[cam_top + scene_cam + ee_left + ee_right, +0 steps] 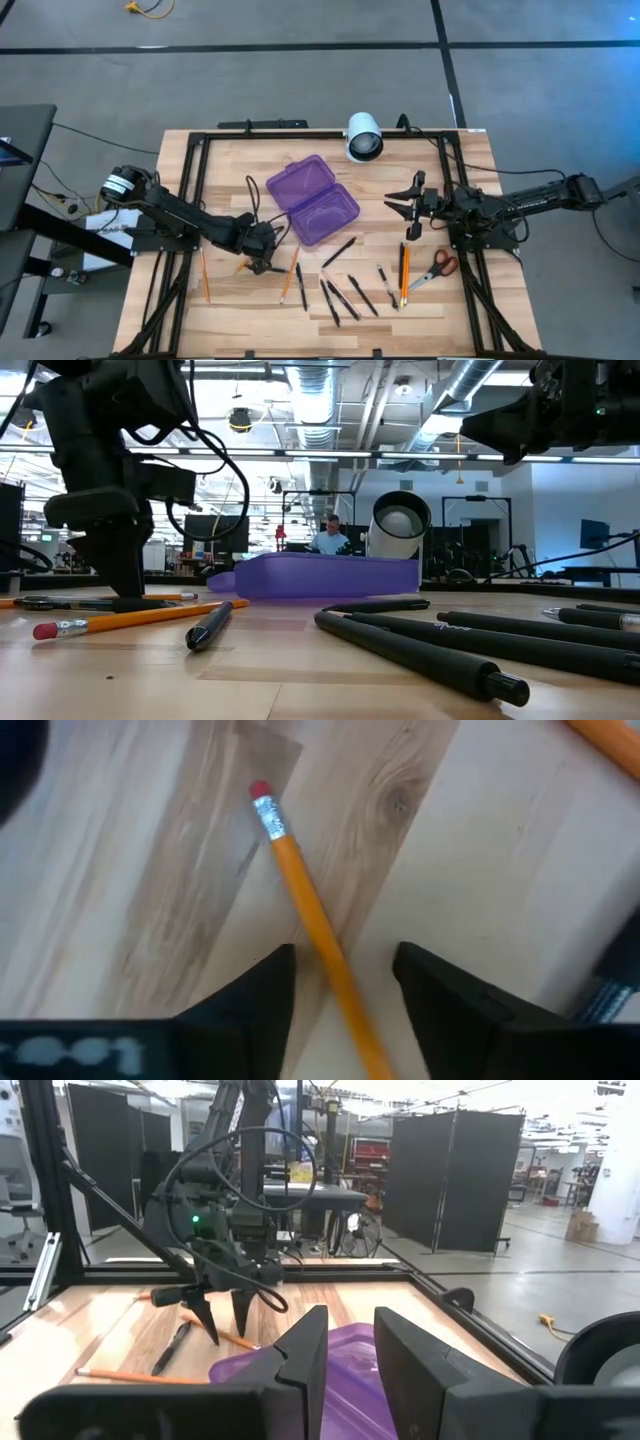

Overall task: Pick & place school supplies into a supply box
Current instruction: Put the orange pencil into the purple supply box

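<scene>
Left gripper [342,985]: down at table, fingers apart, straddling pencil [305,910], not yet pinched.
Right gripper [348,1342]: raised, fingers partly apart, nothing held.
Purple box [312,200]: lid open, between both grippers.

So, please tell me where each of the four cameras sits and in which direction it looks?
High view: above the table, looking straight down; both arms, purple supply box.
Low view: table height, looking level across pens to the box; left arm standing.
Left wrist view: looking down at an orange pencil between the left gripper fingers.
Right wrist view: right gripper raised, facing the left arm over the box.
Shared: the box, in three views.
</scene>
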Motion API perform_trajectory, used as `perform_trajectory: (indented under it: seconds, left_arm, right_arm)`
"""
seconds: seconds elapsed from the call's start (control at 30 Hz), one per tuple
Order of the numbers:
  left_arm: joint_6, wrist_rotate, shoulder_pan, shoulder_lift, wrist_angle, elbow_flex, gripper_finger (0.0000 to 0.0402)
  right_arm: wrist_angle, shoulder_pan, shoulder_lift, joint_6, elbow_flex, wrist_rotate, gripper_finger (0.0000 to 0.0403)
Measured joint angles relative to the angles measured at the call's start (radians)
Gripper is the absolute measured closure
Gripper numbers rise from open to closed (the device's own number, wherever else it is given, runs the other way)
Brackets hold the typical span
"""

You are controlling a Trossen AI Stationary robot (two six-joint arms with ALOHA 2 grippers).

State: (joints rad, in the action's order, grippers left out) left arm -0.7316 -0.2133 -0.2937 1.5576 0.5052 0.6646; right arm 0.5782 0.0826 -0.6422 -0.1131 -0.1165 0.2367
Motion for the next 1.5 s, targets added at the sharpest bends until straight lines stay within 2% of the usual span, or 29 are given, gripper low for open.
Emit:
perform_trajectory:
  seconds: [0.17, 0.43, 0.7, 0.97, 1.17, 1.5]
  left_arm:
    - [-0.037, 0.058, 0.013, 0.001, 0.005, 0.003, 0.0312]
    - [-0.029, 0.05, 0.013, 0.001, 0.005, 0.004, 0.039]
    - [0.035, 0.05, 0.034, -0.011, 0.005, 0.004, 0.0397]
    - [0.006, 0.05, 0.056, -0.134, 0.121, -0.017, 0.0401]
    - [-0.004, 0.041, 0.055, -0.194, 0.112, -0.008, 0.0401]
    - [0.206, 0.013, 0.117, -0.196, 0.083, 0.164, 0.0401]
  right_arm:
    - [0.001, 0.0, 0.0, 0.014, 0.0, 0.0, 0.0321]
    - [-0.002, 0.002, 0.0, 0.035, 0.0, 0.0, 0.0321]
    - [-0.002, 0.002, 0.0, 0.035, 0.0, 0.0, 0.0321]
    - [-0.003, 0.002, 0.0, 0.035, 0.0, 0.0, 0.0321]
    - [-0.003, 0.002, 0.0, 0.035, 0.0, 0.0, 0.0321]
    - [-0.002, 0.002, 0.0, 0.037, 0.0, 0.0, 0.0321]
